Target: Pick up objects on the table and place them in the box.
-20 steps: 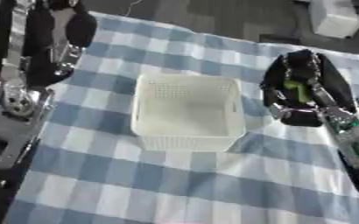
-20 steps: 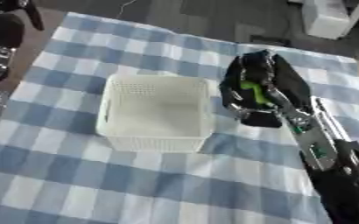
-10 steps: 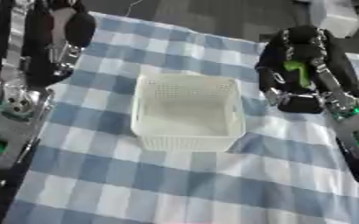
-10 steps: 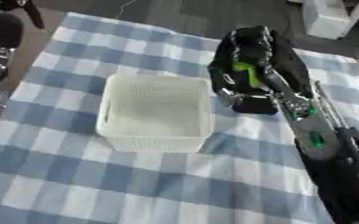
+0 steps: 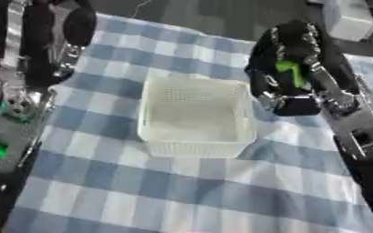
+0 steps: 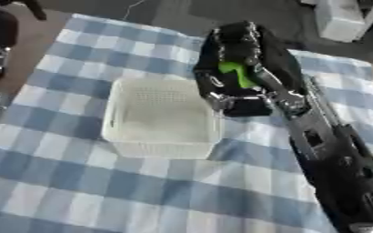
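Curling its black fingers around a small bright green object [image 6: 236, 73], the robot's right hand [image 6: 241, 68] hangs just beside the right rim of the white perforated plastic box [image 5: 194, 148], near its far right corner. Only a patch of the green thing shows between the fingers, so its shape cannot be told. The hand's lower edge overlaps the box's right wall in the right eye view; whether they touch cannot be told. The box stands upright in the middle of the blue and white checked tablecloth [image 5: 182, 195], and nothing can be made out inside it. The right forearm runs away toward the lower right corner. At the far left, the left hand [image 5: 58, 32] is raised over the cloth's edge, its dark fingers hanging relaxed and holding nothing.
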Tool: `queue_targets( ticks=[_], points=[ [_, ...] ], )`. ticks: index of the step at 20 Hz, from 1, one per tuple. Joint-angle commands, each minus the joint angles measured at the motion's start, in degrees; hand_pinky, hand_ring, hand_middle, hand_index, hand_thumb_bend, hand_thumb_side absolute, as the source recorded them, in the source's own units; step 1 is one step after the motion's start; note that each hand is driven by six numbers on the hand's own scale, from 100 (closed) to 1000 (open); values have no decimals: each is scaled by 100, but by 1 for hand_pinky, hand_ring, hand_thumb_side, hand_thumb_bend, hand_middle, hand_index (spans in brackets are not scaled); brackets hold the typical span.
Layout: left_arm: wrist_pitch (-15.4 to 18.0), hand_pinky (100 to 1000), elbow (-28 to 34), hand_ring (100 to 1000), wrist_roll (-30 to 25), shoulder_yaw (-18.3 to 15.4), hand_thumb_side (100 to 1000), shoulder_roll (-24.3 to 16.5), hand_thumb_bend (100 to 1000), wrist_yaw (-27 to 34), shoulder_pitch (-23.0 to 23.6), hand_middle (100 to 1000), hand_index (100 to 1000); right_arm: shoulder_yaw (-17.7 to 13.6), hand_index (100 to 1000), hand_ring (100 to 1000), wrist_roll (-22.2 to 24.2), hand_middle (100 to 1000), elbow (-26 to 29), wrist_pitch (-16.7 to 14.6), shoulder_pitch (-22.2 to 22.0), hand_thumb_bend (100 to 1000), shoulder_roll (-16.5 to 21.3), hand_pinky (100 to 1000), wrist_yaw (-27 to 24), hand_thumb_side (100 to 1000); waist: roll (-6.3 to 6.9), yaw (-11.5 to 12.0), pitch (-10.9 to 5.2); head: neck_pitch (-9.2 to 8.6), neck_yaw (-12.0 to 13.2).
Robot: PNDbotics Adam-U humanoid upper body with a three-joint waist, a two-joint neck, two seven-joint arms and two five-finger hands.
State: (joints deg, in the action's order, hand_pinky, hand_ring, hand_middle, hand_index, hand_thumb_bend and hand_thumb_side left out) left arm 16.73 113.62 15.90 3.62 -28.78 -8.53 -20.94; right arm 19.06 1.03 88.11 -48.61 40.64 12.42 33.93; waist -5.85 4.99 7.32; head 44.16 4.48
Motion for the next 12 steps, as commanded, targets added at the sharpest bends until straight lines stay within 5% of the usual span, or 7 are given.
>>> queue_targets(
  ticks=[1, 12],
  points=[
    [82, 378, 97, 849, 19, -25, 765, -79, 499, 46, -115, 935, 989, 11, 423, 347, 148, 466, -71, -41, 172, 100, -139, 100, -128, 247, 45, 20, -94, -4, -21],
    [185, 439, 97, 844, 76, -9, 768, -89, 474, 210, -341, 928, 986, 25, 438, 346, 695, 466, -619, -211, 310, 100, -648, 100, -236, 249, 32, 171, -122, -43, 19]
  ],
)
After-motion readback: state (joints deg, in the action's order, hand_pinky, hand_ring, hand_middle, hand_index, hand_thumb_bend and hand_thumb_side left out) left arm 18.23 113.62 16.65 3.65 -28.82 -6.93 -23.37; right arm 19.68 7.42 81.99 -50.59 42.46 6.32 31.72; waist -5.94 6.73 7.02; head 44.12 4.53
